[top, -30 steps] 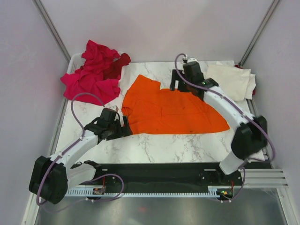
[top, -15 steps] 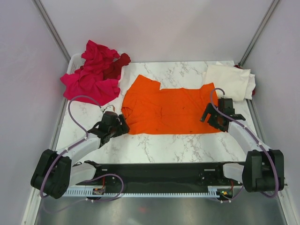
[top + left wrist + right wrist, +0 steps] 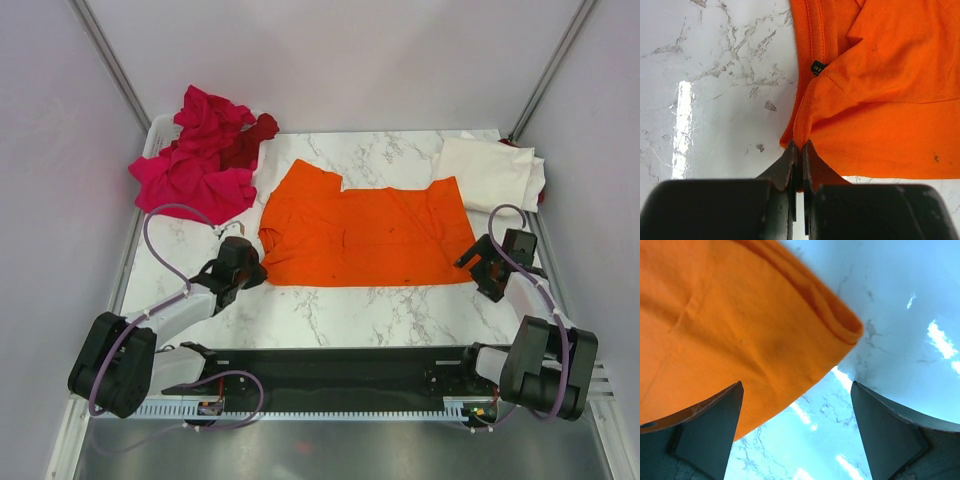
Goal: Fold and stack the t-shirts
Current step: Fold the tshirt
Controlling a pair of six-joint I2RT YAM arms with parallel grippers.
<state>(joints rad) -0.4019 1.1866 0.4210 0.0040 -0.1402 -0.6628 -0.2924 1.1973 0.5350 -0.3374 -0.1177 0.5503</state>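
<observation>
Limp orange t-shirt [image 3: 360,235] is pinched at one corner by left gripper [image 3: 799,160]; right gripper [image 3: 796,390] is spread; opposite corner advised as hold

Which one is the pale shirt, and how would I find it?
Look at the white marble-patterned table, at its far right corner beyond the spread bright orange cotton t-shirt. The cream-white cotton t-shirt lies there, the only pale garment; the crumpled magenta-pink shirts sit at the far left.

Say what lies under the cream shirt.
A sliver of red cloth peeks out at the cream shirt's right edge. How far it extends beneath is covered, and nothing else under there shows.
</observation>
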